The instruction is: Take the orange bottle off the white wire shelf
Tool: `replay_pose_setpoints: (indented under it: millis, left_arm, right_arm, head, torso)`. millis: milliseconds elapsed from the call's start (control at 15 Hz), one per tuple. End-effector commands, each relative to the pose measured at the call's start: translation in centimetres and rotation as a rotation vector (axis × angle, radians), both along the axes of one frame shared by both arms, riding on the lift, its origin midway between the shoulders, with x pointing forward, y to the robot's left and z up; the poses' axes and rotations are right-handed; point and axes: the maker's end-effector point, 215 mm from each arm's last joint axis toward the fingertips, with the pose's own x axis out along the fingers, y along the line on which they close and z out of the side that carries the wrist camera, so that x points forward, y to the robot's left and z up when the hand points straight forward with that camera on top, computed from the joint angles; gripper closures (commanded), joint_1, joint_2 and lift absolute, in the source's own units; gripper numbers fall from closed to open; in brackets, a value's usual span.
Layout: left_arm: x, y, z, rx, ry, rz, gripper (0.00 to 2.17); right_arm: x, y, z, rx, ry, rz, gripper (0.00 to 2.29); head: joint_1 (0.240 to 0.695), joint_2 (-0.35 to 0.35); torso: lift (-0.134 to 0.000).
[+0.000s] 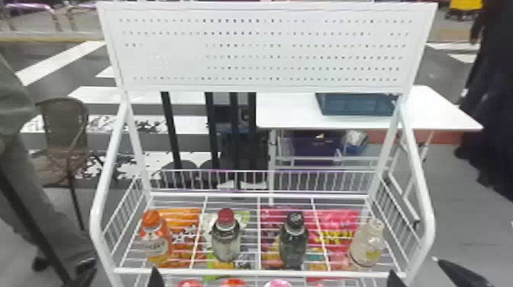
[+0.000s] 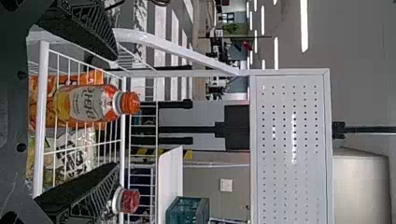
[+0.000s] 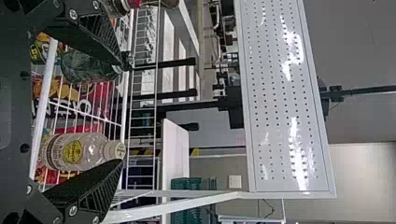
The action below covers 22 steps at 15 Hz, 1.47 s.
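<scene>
Well, left gripper [image 1: 123,269] and right gripper [image 1: 415,267] gape near front rail [image 1: 236,271], orange bottle [image 1: 153,244] uncrowded.

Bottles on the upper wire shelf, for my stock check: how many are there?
4, left to right in the head view: the orange bottle, a red-capped bottle, a black-capped bottle and a pale-capped bottle. None there looks hidden.

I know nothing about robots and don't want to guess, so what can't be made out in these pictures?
Red-capped bottle, left wrist view: most of its body, hidden by the left gripper.
Orange pack, head view: the part behind the orange bottle.
Pink top, head view: what it belongs to, cut off by the bottom edge.
Right gripper, head view: its rear, cut off by the same edge.
</scene>
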Motion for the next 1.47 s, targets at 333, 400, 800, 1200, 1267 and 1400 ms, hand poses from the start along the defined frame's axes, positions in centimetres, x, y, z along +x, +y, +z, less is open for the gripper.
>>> replay_pose_setpoints:
  millis: [333, 400, 800, 1200, 1267, 1400]
  left_arm:
    - [2.7, -1.9, -5.8, 0.006, 0.005, -0.022, 0.08]
    - [3.1, -1.8, -6.0, 0.0, -0.012, -0.02, 0.08]
    - [7.2, -1.2, -9.3, -0.002, -0.033, -0.001, 0.08]
    - [10.1, 0.7, -10.7, 0.011, -0.039, 0.029, 0.08]
    - [10.7, 1.0, -10.7, 0.01, -0.041, 0.033, 0.08]
    - [11.6, 1.3, -10.8, 0.016, -0.039, 0.033, 0.08]
  right_arm:
    - [-0.4, -0.2, -0.3, -0.006, 0.01, -0.005, 0.15]
    - [-0.5, -0.3, -0.2, -0.006, 0.008, -0.007, 0.15]
    - [-1.1, -0.1, 0.1, -0.007, 0.008, -0.009, 0.15]
    - [-1.7, 0.1, 0.5, -0.01, 0.005, -0.003, 0.15]
    - [-1.7, 0.2, 0.5, -0.01, 0.005, -0.002, 0.15]
    - [-1.7, 0.2, 0.4, -0.011, 0.006, -0.003, 0.15]
  head:
    - [0.499, 0.0]
    - [0.499, 0.0]
    - [0.499, 0.0]
    - [0.499, 0.0]
    - [0.499, 0.0]
    - [0.499, 0.0]
  torso:
    - [0.0]
    - [0.0]
    - [0.0]
    - [0.0]
    - [0.0]
    - [0.0]
